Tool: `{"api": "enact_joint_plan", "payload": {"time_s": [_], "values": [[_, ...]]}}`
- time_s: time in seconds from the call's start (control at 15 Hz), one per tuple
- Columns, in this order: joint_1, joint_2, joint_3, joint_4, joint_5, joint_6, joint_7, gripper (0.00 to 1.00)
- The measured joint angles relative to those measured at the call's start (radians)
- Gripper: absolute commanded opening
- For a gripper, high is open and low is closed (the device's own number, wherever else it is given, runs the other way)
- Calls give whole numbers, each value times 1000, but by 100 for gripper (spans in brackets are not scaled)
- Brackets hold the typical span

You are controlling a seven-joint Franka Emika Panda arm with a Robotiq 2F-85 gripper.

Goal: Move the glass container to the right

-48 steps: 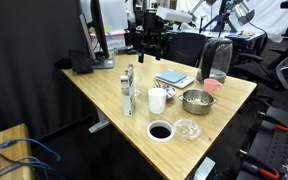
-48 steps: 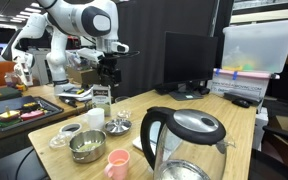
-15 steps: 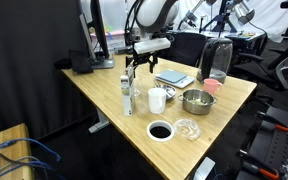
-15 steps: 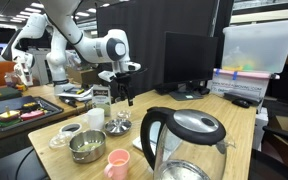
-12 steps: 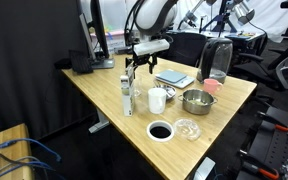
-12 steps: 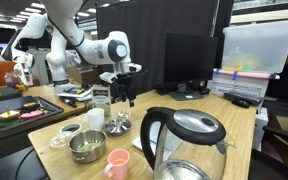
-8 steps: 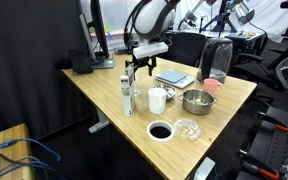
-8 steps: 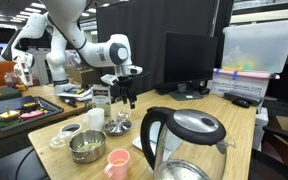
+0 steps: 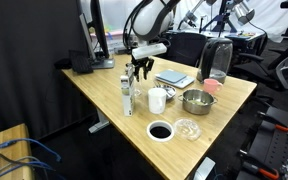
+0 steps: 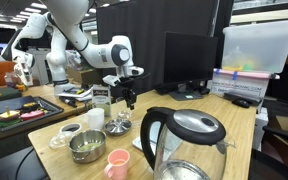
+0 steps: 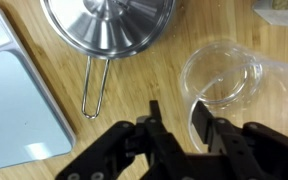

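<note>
In the wrist view the glass container (image 11: pixel 224 75), a clear round jar seen from above, stands on the wooden table just beyond my gripper (image 11: pixel 174 110). The jaws are partly closed and straddle its near rim. One finger (image 11: pixel 201 122) is inside the rim, the other is outside it, and bare wood still shows between them. In both exterior views the gripper (image 9: pixel 139 72) (image 10: pixel 127 100) points down, low over the table beside the white mug (image 9: pixel 157 100). The glass itself is faint but visible there.
A metal lid (image 11: pixel 109 25) with a wire handle lies close to the glass, and a kitchen scale (image 11: pixel 14 100) beside it. Also on the table are a steel bowl (image 9: pixel 195 100), a pink cup (image 9: pixel 210 87), a kettle (image 9: pixel 216 60), a clear dish (image 9: pixel 187 128), a dark-filled bowl (image 9: pixel 160 131) and a carton.
The gripper has sunk a little toward the table, and its jaws have narrowed from wide open to partly closed. Nothing on the table has moved.
</note>
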Motion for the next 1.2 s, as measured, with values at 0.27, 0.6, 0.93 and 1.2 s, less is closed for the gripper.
{"api": "enact_joint_plan", "payload": {"time_s": [0.27,0.6,0.93,1.2], "values": [[0,0,-2,0,0,0,0,0],[1,-6,-2,6,6,3,0,1],[-1,-6,-8,6,6,4,0,1],[-7,-6,-31,6,6,5,5,1]]}}
